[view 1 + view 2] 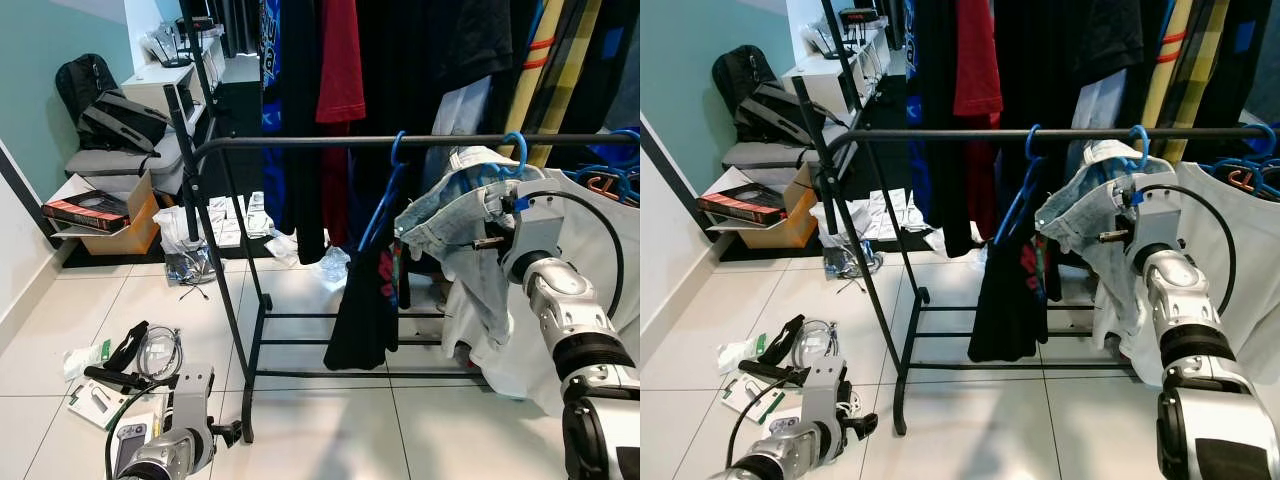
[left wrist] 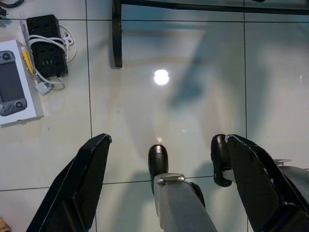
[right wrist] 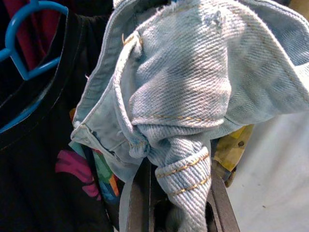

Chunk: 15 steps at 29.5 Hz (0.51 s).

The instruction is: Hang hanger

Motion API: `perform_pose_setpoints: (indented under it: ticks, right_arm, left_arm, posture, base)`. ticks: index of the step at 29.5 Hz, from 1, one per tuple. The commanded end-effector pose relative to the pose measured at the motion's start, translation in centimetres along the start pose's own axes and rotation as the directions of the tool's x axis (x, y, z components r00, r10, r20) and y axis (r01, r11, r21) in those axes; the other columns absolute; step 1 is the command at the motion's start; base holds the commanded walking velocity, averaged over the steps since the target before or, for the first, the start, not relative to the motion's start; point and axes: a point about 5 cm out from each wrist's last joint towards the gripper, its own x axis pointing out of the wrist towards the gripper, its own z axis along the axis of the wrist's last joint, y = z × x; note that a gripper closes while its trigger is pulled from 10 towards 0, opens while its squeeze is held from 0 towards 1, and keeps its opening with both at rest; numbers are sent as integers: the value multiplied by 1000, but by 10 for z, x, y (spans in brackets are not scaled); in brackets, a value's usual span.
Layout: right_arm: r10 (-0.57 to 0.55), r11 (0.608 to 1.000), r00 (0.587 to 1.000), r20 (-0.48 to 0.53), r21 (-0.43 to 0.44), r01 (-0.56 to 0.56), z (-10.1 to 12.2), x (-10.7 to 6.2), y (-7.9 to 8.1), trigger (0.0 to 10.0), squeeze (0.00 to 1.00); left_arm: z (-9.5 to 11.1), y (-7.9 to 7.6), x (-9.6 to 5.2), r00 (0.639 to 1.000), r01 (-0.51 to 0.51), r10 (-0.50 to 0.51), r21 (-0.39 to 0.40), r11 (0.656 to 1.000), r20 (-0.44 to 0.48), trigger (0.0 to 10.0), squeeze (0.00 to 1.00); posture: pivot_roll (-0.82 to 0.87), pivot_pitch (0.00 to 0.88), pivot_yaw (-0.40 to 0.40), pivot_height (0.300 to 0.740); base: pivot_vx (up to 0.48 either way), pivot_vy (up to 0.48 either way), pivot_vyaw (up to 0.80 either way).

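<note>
A blue hanger (image 1: 516, 148) carrying a light blue denim garment (image 1: 455, 215) has its hook over the black rail (image 1: 300, 142) of the clothes rack. In the right wrist view my right gripper (image 3: 181, 203) is shut on a bunched fold of the denim garment (image 3: 193, 96). In the eye views its wrist (image 1: 535, 225) stands right beside the cloth, just under the rail. A second blue hanger (image 1: 392, 165) with a black printed shirt (image 1: 365, 300) hangs to the left of it. My left gripper (image 2: 164, 140) hangs open low over the floor tiles.
More blue hangers (image 1: 610, 175) and a white garment (image 1: 610, 270) crowd the rail's right end. The rack's black foot (image 2: 116, 43) stands near my left gripper. A power strip (image 2: 46, 46), a boxed handheld console (image 2: 14, 87) and cables (image 1: 160, 350) litter the floor at left.
</note>
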Motion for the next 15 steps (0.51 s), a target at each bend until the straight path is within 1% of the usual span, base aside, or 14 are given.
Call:
perform_pose_setpoints:
  ticks: [1, 5, 12, 15]
  right_arm:
    - [-20, 1000, 998, 66, 3, 20, 22, 4, -5, 10000, 0]
    - [-41, 999, 998, 48, 4, 40, 24, 4, -11, 10000, 0]
    - [-55, 998, 998, 26, -10, 55, 22, 3, -15, 10000, 0]
    - [-57, 998, 998, 24, -18, 58, 23, 3, -17, 10000, 0]
  left_arm:
    - [-7, 6, -2, 1000, -11, 11, 7, 1000, -18, 10000, 0]
    - [-7, 5, -2, 1000, -6, 6, 14, 1000, -23, 10000, 0]
    - [-7, 5, -2, 1000, -3, 3, 17, 1000, -25, 10000, 0]
    - [-7, 5, -2, 1000, -1, 2, 20, 1000, -26, 10000, 0]
  posture:
    - [-65, 0, 44, 740]
    - [-64, 0, 43, 740]
    - [-63, 0, 43, 740]
    - [-65, 0, 45, 740]
  base:
    - [0, 0, 0]
    - [0, 0, 0]
    - [0, 0, 0]
    - [160, 0, 0]
